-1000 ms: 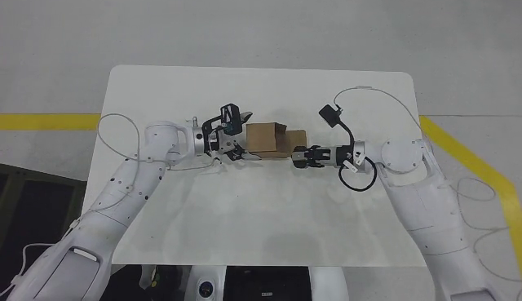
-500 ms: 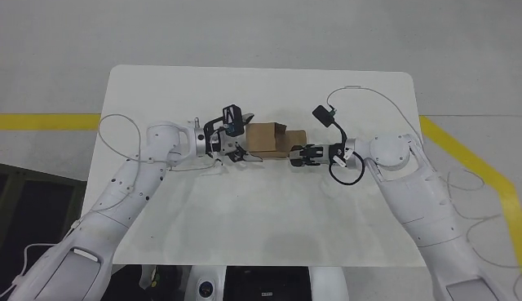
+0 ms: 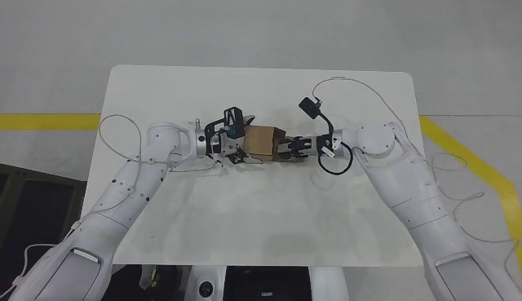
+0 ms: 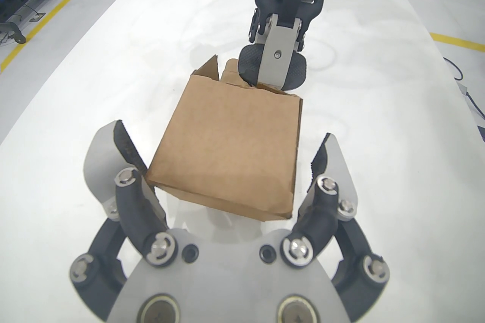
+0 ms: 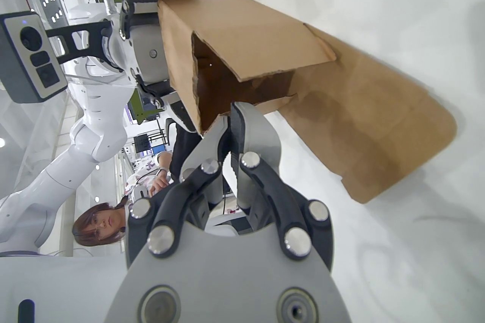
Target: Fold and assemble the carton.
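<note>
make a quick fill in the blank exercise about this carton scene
The carton lies on a ___ table.
The left end effector is ___, straddling one end of the carton.
The right end effector is ___, tips at the carton's open end.
One long flap lies ___ on the table.
Missing words: white; open; shut; flat.
</note>
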Robot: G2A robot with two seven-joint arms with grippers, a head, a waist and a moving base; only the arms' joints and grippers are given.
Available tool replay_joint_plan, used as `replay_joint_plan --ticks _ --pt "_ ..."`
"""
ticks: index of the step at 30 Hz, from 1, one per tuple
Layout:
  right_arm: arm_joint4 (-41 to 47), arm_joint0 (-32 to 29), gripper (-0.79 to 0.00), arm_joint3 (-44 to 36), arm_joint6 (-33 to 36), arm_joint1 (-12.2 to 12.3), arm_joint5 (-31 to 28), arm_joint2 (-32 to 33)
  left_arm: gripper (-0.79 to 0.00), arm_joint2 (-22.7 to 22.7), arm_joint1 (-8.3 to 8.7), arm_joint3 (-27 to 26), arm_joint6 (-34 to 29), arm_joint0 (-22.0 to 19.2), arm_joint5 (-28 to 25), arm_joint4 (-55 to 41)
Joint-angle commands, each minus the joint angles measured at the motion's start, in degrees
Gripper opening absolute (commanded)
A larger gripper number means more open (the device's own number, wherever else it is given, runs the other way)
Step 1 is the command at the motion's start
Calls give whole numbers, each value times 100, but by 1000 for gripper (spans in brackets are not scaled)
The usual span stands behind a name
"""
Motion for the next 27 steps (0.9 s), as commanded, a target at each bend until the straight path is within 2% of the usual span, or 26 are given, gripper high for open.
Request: replay_joint_plan --ticks 1,10,19,27 --pt "94 118 -785 166 8 -49 -97 -116 0 -1 0 -5 -2 1 -8 10" --pt "422 524 -785 838 -7 -263 -463 -550 0 -9 -2 -19 -18 12 -23 39" --pt "707 694 -785 1314 8 -392 -959 -716 0 -10 -7 -31 -40 15 -51 36" --pt "679 565 -785 1173 136 -251 -1042 -389 0 -31 -7 -13 -26 21 -37 45"
